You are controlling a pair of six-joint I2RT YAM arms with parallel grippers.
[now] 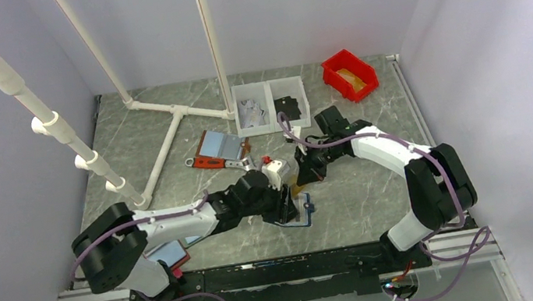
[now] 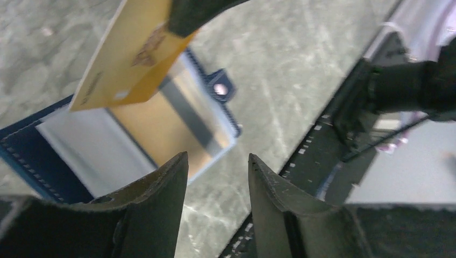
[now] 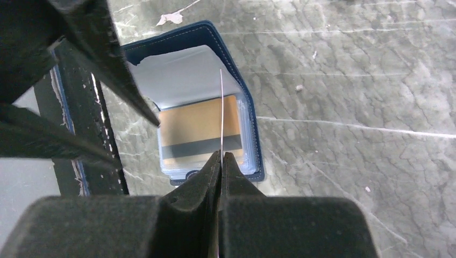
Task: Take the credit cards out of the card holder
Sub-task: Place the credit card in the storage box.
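You've got the grey marble table (image 1: 362, 184) under both arms, with the white pipe frame (image 1: 167, 137) lying across its far left. Your left arm (image 1: 179, 222) reaches in from the left and your right arm (image 1: 389, 149) bends in from the right, and they meet near the middle. At the back sit the twin white bins (image 1: 271, 106) and the red bin (image 1: 333, 74), and a red-edged holder (image 1: 217, 148) lies open well clear of the action.

Now the card holder (image 3: 204, 28): it's lying open on the table right below both wrists, navy outside, pale blue inside.

Your right gripper (image 3: 220, 156) is pinched tight on the tan card (image 2: 129, 59), which is lifted clear above the holder. In the right wrist view it shows edge-on, as a thin line. Your left gripper (image 2: 218, 161) has its jaws apart with nothing between them, poised over the holder's edge; I can't tell whether it touches.

A second card (image 3: 199, 126), tan with a dark stripe, sits in the holder's clear pocket. The little strap tab (image 2: 220, 88) sticks out from the holder's edge.
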